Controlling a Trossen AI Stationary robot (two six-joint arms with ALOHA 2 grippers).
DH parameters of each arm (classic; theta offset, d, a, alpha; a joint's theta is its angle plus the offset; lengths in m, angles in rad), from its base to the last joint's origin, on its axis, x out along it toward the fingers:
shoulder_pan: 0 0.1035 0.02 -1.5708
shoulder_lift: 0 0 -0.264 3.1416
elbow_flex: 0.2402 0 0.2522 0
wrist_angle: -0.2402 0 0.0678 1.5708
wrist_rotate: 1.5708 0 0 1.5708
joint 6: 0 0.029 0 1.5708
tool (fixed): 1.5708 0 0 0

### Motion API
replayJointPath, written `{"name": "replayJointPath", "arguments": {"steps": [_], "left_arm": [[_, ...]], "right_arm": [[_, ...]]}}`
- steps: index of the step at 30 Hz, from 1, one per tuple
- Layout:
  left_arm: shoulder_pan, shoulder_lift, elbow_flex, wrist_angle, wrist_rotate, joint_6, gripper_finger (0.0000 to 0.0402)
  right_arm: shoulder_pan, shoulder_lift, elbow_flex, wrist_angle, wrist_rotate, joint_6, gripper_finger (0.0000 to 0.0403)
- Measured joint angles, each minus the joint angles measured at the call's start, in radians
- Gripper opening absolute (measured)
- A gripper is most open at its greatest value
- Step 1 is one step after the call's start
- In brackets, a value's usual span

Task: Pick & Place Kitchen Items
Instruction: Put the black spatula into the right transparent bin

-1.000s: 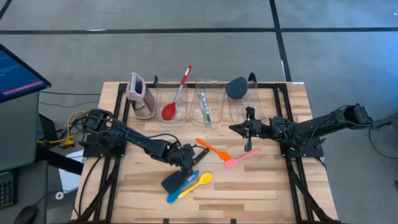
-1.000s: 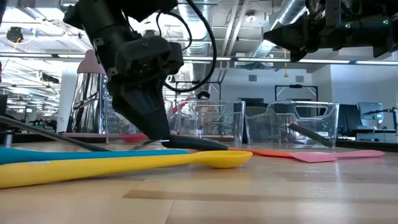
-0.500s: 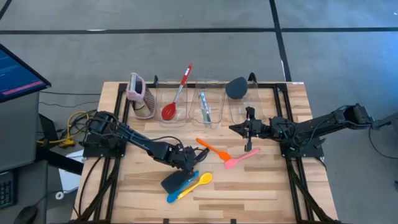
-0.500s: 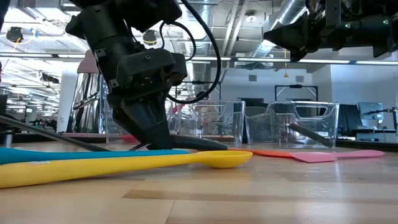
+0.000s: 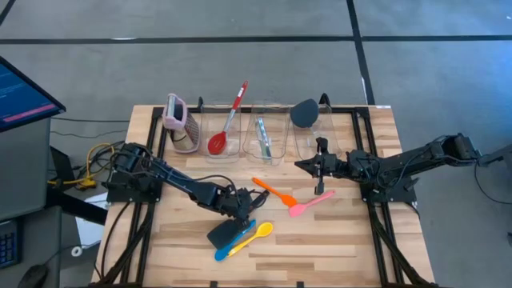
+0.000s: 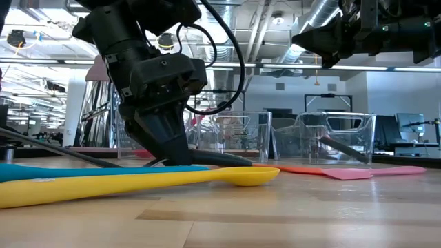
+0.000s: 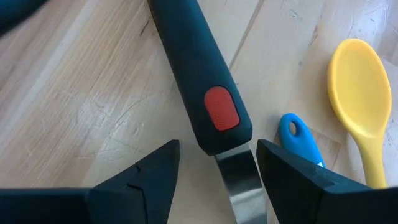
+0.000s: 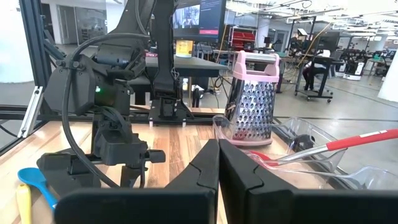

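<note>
A black spatula lies flat on the table, its blade (image 5: 224, 234) toward the near edge and its black handle with a red dot (image 7: 214, 109) pointing away. My left gripper (image 5: 238, 210) (image 7: 217, 177) is low over it and open. Its fingers stand on either side of the metal neck (image 7: 239, 180) just below the handle, with gaps on both sides. A yellow spoon (image 5: 256, 233) and a blue spoon (image 5: 230, 246) lie beside the spatula. An orange spatula (image 5: 274, 190) and a pink spatula (image 5: 310, 202) lie mid-table. My right gripper (image 5: 320, 170) (image 8: 219, 177) hovers above the pink spatula, shut and empty.
Three clear bins stand along the far edge. The left one (image 5: 222, 136) holds a red-handled tool (image 5: 230, 122), the middle one a clear-teal utensil (image 5: 264, 138), the right one a dark utensil (image 5: 304, 112). A pink-topped metal grater (image 5: 180, 124) stands left of them. The near right of the table is bare wood.
My left gripper has come down a little closer to the black spatula, staying open, and has since held still. Nothing on the table has moved.
</note>
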Motion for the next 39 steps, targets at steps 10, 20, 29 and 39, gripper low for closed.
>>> {"name": "replayJointPath", "arguments": {"steps": [10,20,29,39], "left_arm": [[0.000,0.000,0.000,0.001,-0.001,0.000,0.0200],[0.000,0.001,-0.001,0.003,-0.002,-0.007,0.0082],[0.000,0.000,-0.001,0.008,0.001,-0.001,0.0031],[-0.001,-0.025,-0.005,-0.015,0.009,0.018,0.0031]], "right_arm": [[0.000,0.000,0.000,0.000,0.000,0.000,0.0000],[0.000,0.000,0.000,0.000,0.000,0.000,0.0000],[0.000,0.000,0.000,0.000,0.000,0.000,0.0000],[0.000,0.000,0.000,0.000,0.000,0.000,0.0000]]}}
